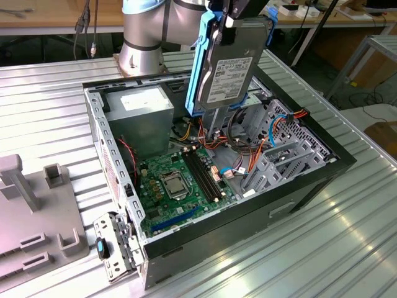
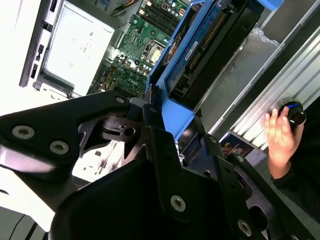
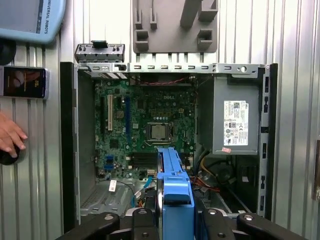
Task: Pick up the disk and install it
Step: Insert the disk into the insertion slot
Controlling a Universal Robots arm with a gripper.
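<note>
Exterior view: my end effector [image 1: 239, 12] clamps the dark blue-railed disk [image 1: 231, 71] over the black case [image 1: 248, 218]; orange cables [image 1: 247, 153] might snag it.

- We see the hand [image 1: 239, 15] only in part. The exterior view's upper edge cuts it off just above the disk [image 1: 229, 68], and cuts off most of the arm [image 1: 146, 31] too.
- In the first wrist view the disk [image 3: 175, 200] shows edge-on, so its dark body is hidden behind the blue rail.
- In the exterior view the disk covers part of the computer case [image 1: 298, 186] behind it.
- In the second wrist view a person's fingers [image 2: 272, 127] touch a dark knob [image 2: 294, 112]; we cannot tell what it is.
- The exterior view's left edge cuts the grey fixture [image 1: 37, 236].
</note>
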